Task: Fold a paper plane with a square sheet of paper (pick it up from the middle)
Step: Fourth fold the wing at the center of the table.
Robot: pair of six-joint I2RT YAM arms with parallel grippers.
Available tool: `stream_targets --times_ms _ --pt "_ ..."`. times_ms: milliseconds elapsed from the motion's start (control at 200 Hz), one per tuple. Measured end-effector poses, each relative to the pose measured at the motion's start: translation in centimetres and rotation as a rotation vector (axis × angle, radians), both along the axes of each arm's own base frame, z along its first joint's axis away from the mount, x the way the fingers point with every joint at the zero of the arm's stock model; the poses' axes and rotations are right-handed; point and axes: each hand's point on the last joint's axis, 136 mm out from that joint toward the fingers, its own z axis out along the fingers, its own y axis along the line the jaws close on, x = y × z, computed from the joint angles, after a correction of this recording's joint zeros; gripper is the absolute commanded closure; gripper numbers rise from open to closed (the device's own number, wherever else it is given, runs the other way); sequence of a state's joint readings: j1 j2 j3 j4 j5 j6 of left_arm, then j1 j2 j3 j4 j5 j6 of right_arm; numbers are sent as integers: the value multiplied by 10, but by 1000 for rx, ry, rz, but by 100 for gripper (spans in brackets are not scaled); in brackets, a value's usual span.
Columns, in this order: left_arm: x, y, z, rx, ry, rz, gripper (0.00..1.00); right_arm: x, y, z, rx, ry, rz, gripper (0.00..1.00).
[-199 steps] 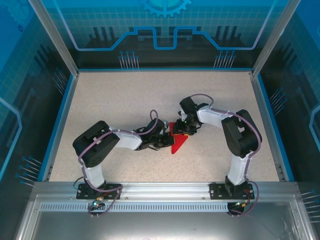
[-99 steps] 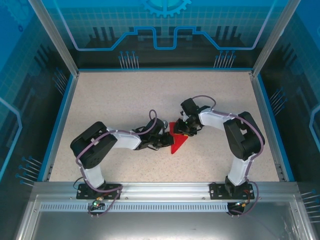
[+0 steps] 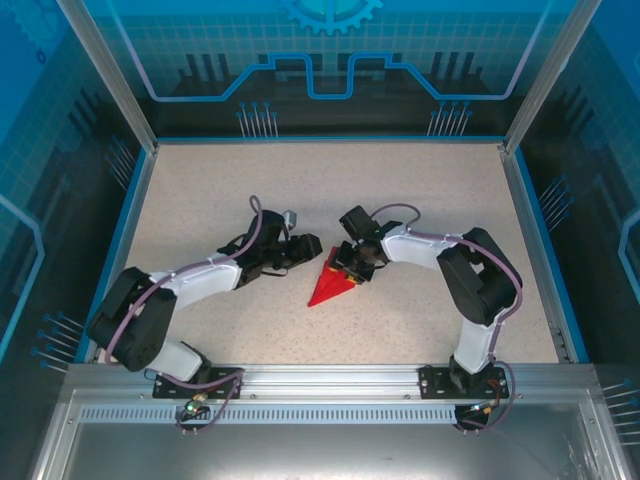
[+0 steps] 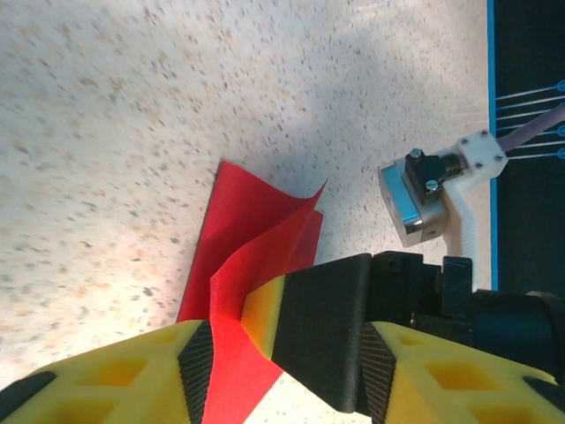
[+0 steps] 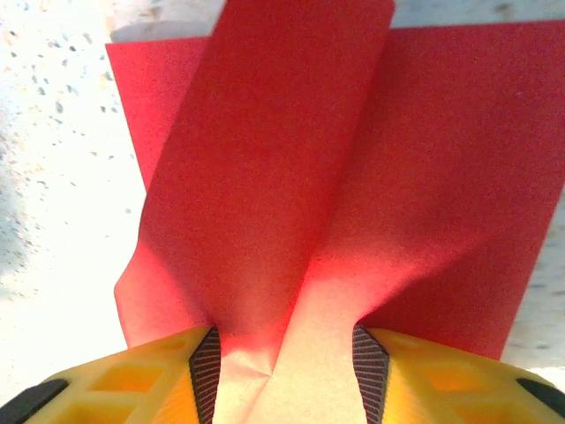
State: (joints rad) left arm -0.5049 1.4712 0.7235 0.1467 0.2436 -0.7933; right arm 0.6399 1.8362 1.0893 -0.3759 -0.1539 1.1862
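**Red paper at my right claw, left claw open beside it**

My left arm reaches from its base at the near-left up and across the speckled table. My left claw is raised near the middle, pointing right; its yellow fingers are spread wide with nothing clamped between them. It sits just left of the red paper and, seen from above, apart from it.

The paper is folded to a pointed triangle lying near the table's centre; its tip points toward the near-left, its broad end toward the far-right. In my left wrist view one layer curls up off the table in a loose wave.

The broad end lies under my right claw. In my left wrist view one black, yellow-tipped finger of that claw meets the paper where the wave rises. In my right wrist view my fingers stand part-way apart, tips down at the paper. A raised fold runs up between the dark pads, with flat layers spreading to either side; whether the pads squeeze that fold or merely rest against it I cannot tell.

My right arm bends back to its base at the near-right.
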Motion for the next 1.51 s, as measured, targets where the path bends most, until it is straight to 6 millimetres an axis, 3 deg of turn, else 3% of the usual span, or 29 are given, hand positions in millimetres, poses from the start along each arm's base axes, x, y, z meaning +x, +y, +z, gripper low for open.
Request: stream_targets --times_ms 160,420,820,1085,1505 --pt "-10 5 -7 15 -2 -61 48 2 6 4 -1 -6 -14 54" --pt "-25 6 -47 -29 96 -145 67 -2 1 -3 -19 -7 1 57" --pt "-27 -11 -29 -135 53 -222 85 -2 1 -3 -25 -20 29 54" --pt "-40 -23 -25 -185 57 -283 93 -1 0 -4 -45 7 11 55" --pt "-53 -28 -66 -137 166 -294 100 -1 -1 -5 -57 21 3 57"
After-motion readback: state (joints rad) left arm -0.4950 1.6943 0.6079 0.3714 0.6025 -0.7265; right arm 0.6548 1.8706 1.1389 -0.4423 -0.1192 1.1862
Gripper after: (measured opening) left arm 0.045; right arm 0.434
